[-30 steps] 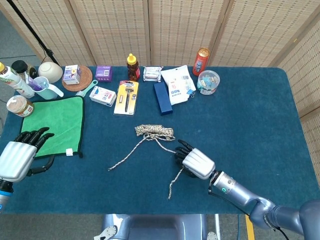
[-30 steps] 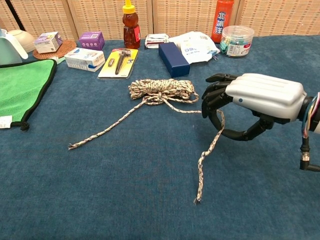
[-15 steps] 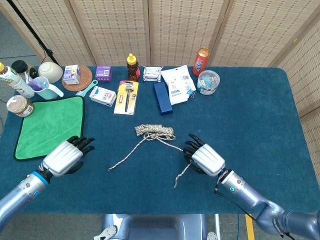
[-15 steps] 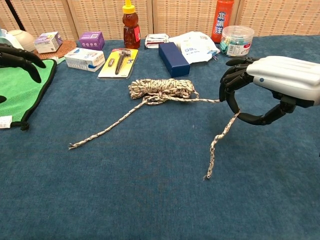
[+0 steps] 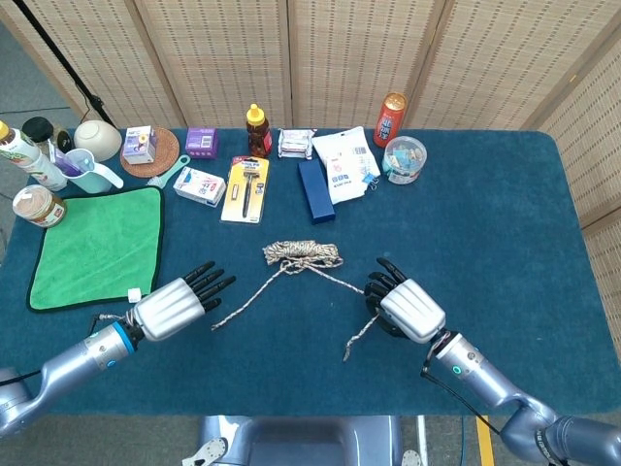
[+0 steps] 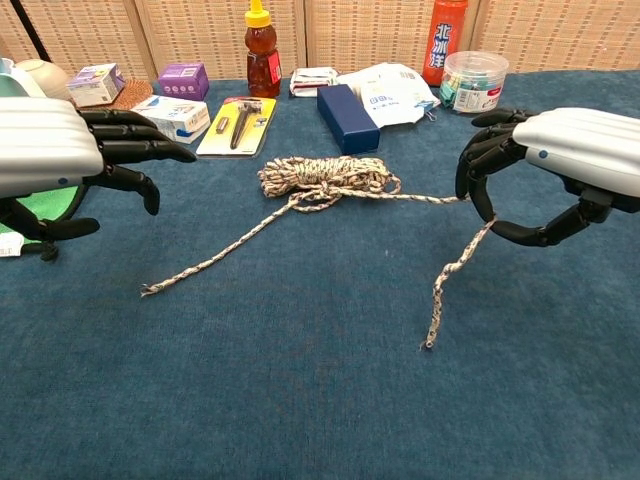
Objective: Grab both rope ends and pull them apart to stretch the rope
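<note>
Since the earlier frames the left hand (image 5: 173, 307) has swept in from the lower-left edge toward the middle of the frame, and the right hand (image 5: 408, 309) has drawn its strand a little further right, lifting it taut off the bundle. At the upper left, a mint cup (image 5: 85, 172) holds what look like small utensils, too small to name, and a jar (image 5: 38, 206) below it stands with its lid on. The left hand holds nothing, fingers spread and reaching toward the rope's free left end (image 6: 150, 289), which lies on the blue table (image 5: 505, 223) just below its fingertips. The rope (image 6: 322, 178) sits centre frame, mostly a loose coil, with two tails running out. It looks light, soft and limp, likely to uncoil as it is pulled; the frayed tip is the place to pinch. The right hand, at lower right, has its fingers curled around the right tail, whose end dangles below. At upper right, a clear tub (image 5: 405, 158) holds small colourful items.
</note>
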You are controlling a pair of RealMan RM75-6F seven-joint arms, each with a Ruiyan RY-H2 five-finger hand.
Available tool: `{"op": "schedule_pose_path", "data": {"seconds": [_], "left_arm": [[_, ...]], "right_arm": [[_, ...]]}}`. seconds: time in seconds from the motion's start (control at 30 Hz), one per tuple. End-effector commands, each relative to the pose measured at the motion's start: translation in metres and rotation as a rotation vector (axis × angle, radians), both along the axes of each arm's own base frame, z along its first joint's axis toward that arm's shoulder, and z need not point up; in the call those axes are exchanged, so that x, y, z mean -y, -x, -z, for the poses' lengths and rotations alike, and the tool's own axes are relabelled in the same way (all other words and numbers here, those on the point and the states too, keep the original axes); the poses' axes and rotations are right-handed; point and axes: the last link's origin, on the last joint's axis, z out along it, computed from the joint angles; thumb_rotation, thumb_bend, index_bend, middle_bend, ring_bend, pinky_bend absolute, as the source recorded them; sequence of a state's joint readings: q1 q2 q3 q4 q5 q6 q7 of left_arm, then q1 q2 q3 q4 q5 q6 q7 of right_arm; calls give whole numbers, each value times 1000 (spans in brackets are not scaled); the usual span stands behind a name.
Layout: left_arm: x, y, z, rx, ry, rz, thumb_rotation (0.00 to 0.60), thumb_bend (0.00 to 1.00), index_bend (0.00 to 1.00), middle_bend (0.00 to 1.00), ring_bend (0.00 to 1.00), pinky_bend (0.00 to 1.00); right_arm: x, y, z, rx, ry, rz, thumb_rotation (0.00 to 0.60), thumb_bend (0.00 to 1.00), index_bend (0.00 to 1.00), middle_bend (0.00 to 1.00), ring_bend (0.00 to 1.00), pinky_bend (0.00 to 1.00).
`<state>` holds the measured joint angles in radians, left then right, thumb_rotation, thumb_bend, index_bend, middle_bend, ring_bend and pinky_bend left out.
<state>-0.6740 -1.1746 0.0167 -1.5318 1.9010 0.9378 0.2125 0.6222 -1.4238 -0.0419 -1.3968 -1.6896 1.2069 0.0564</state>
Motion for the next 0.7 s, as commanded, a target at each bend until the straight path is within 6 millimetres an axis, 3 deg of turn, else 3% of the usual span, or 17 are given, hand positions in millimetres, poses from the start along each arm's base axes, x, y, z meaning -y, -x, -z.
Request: {"op": "schedule_pose_path", "data": {"seconds": [0.03, 0.47, 0.7], "left_arm": [[-2, -2, 13, 10, 36, 32, 600, 432, 307, 0, 0, 16], [-9, 11, 39, -8, 72, 34, 600, 432, 262, 0, 0, 6], [-15, 20, 57, -10, 74, 26, 600, 433, 126, 0, 0, 0]], "right_arm": [[0, 2, 0, 0, 0, 5, 600, 434, 664, 361, 213, 0], [0, 8, 3, 1, -5, 26, 600, 433, 665, 362, 216, 0], [1, 13, 5, -2, -11, 42, 600, 433, 668, 365, 226, 0]]}}
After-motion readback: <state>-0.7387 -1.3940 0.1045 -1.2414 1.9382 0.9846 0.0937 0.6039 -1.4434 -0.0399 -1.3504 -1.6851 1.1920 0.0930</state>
